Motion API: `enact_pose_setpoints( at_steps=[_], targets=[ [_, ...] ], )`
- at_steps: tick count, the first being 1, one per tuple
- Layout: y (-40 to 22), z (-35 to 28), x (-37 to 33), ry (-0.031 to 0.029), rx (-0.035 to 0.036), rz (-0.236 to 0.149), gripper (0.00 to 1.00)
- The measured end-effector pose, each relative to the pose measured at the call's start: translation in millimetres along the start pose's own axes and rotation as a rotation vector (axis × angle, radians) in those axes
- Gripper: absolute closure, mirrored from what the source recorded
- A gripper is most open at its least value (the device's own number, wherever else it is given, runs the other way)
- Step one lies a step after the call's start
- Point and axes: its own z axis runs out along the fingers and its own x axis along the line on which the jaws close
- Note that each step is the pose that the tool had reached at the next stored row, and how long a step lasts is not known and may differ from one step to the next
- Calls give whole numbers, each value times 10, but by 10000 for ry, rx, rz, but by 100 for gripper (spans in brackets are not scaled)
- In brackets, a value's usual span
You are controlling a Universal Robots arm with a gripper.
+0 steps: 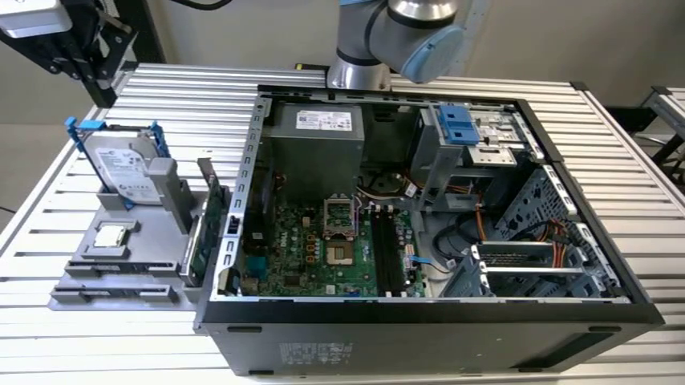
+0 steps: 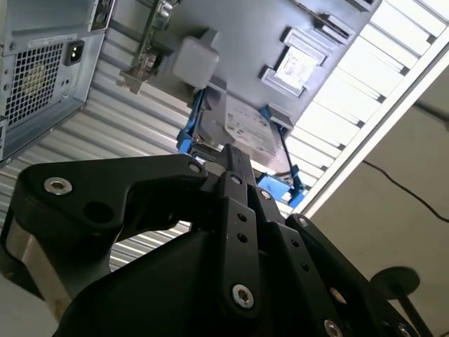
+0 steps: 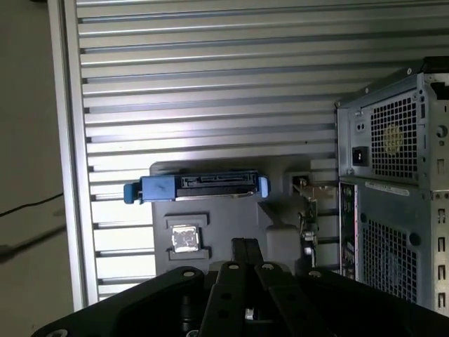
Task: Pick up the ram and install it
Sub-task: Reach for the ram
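In the exterior view, one open computer case (image 1: 428,333) and one gray holder (image 1: 107,281) are seen on the slatted counter (image 1: 631,120), with one robot arm (image 1: 396,32) behind the case. On the holder are counted one hard drive (image 1: 118,164) in a blue frame, one processor chip (image 1: 111,237), one green circuit card (image 1: 211,196) and one ram (image 1: 192,257). The ram is set on edge just beside the case and is hard to make out. In both wrist views the tool (image 3: 244,242) (image 2: 233,151) is shown narrow above the holder, fingertips together, nothing held. The case's rear grille is shown in the wrist views, its motherboard (image 1: 321,249) in the exterior view. In the first wrist view, the holder's near end is covered by the tool.
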Motion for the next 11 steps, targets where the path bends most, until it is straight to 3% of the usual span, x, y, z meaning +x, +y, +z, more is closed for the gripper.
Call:
enact_pose_setpoints(
  at_steps=[7,11],
  targets=[
    [-10,-3,139,-1,0,1,100],
    [-10,-4,146,0,0,0,100]
  ],
)
